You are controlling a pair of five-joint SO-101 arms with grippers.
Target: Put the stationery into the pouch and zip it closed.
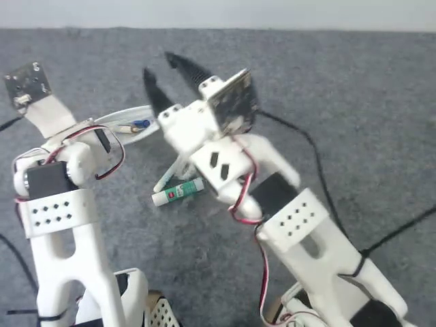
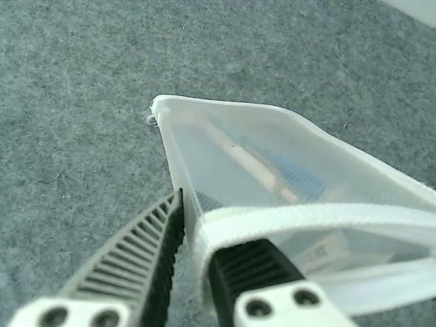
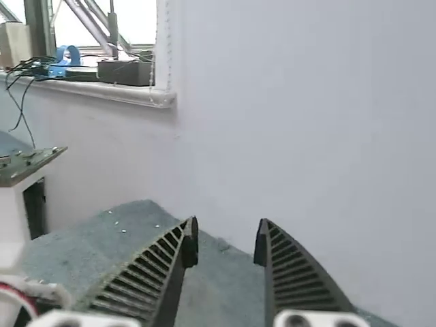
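A translucent white pouch (image 1: pixel 126 119) is up above the grey carpet at the left, its mouth held by my left gripper (image 1: pixel 102 139). In the left wrist view the left gripper (image 2: pixel 197 228) is shut on the pouch's (image 2: pixel 272 163) white zip edge, and a pencil (image 2: pixel 245 160) and a blue item show through its side. A green-and-white glue stick (image 1: pixel 178 192) lies on the carpet in the middle, beside a thin pen (image 1: pixel 165 180) partly hidden by the right arm. My right gripper (image 1: pixel 157 64) is raised above them, open and empty. Its fingers (image 3: pixel 170 262) point at the wall.
Black cables (image 1: pixel 320 177) trail across the carpet on the right. Both arm bases stand at the near edge. A pale wall (image 3: pixel 306 102) runs behind the carpet, with a windowsill (image 3: pixel 102 92) holding clutter.
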